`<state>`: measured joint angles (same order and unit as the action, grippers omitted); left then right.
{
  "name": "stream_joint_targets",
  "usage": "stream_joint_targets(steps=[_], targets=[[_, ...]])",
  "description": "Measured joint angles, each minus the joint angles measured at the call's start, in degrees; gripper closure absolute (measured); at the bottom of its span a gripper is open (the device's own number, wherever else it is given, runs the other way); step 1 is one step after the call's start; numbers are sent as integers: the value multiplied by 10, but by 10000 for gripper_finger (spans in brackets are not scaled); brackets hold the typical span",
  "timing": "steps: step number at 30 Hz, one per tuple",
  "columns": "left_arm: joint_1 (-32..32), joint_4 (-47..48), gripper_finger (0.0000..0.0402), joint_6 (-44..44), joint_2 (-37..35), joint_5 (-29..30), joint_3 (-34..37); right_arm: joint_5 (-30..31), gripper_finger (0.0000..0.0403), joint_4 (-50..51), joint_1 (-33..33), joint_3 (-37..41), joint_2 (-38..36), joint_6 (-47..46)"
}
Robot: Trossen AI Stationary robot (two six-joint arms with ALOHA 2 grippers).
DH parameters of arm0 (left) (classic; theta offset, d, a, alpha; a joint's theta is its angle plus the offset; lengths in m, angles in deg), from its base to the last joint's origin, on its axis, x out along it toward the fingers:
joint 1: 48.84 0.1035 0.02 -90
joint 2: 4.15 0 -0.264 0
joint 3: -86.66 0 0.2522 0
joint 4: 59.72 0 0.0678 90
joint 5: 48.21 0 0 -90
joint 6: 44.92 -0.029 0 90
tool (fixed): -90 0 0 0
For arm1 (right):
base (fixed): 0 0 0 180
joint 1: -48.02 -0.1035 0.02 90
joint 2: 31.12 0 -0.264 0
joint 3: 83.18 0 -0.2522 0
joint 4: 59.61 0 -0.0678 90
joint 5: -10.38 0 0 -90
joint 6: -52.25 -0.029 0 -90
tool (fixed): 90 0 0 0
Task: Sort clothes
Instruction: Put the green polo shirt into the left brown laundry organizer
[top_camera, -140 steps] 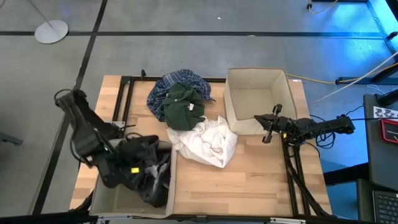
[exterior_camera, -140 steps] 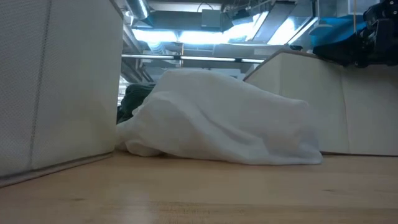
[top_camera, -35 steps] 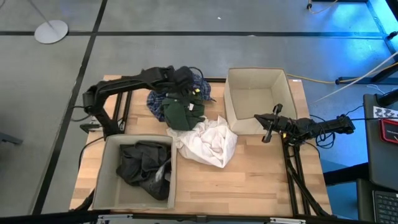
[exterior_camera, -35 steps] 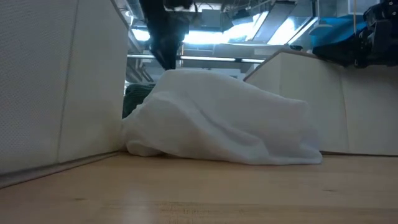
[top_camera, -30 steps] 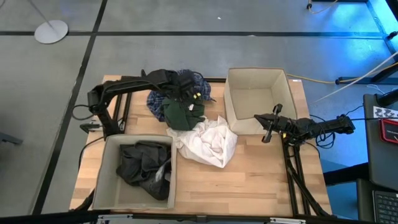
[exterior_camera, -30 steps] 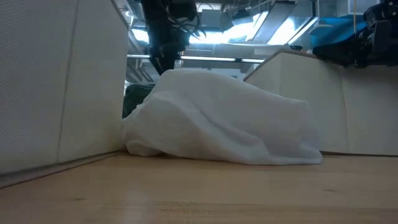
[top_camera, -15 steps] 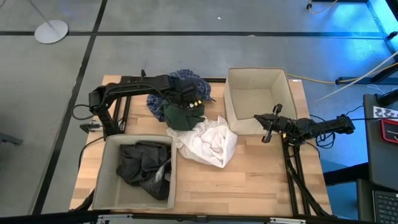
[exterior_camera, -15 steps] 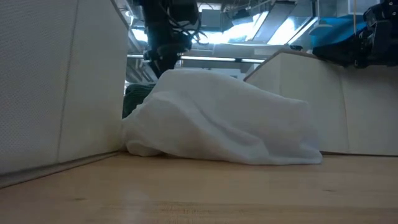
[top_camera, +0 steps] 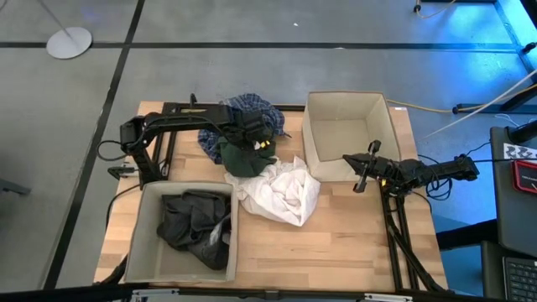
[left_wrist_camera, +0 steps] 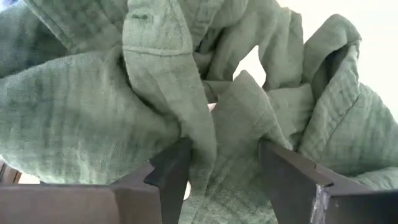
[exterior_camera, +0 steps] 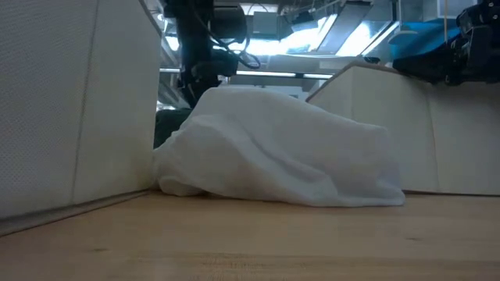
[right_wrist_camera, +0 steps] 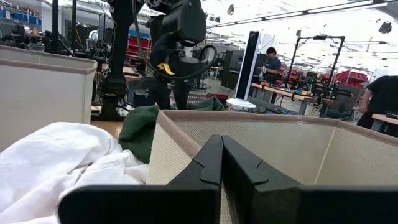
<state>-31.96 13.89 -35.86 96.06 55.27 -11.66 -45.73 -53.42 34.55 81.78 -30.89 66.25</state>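
Observation:
The dark green piece [top_camera: 245, 156] lies crumpled at the table's far middle, partly on the blue-and-white plaid shirt [top_camera: 243, 107] behind it. My left gripper [top_camera: 257, 139] is open and down on the green piece, which fills the left wrist view [left_wrist_camera: 74, 118]. The white piece [top_camera: 281, 191] is heaped nearer the front, touching the green one. The dark grey-black piece [top_camera: 193, 226] lies inside the near-left bin. My right gripper [top_camera: 362, 178] waits shut at the right, beside the far-right bin. My left gripper comes from above, pointing down, with its open fingers [left_wrist_camera: 171, 171] sunk into the crumpled top of the dark green piece. A bunch of several folds [left_wrist_camera: 217, 124] stands between them. The piece still lies on the table and on the plaid shirt.
A beige bin [top_camera: 144, 220] stands at the near left and another beige bin [top_camera: 348, 101] at the far right. A black frame [top_camera: 168, 126] lies along the far left of the table. People [right_wrist_camera: 272, 62] show in the room behind. Bare wood lies at the near right.
My left gripper has gone from above the near-left bin toward the table's far side and down onto the dark green piece, opening. The clothes have kept their places.

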Motion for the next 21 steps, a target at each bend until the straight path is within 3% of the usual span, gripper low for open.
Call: stream_joint_targets(steps=[12, 21], targets=[[-1, -16, 221, -12, -2, 0, -3, 0, 391, 0, 0, 0, 0, 0], [-8, -3, 221, -6, -33, 0, -43, 0, 391, 0, 0, 0, 0, 0]])
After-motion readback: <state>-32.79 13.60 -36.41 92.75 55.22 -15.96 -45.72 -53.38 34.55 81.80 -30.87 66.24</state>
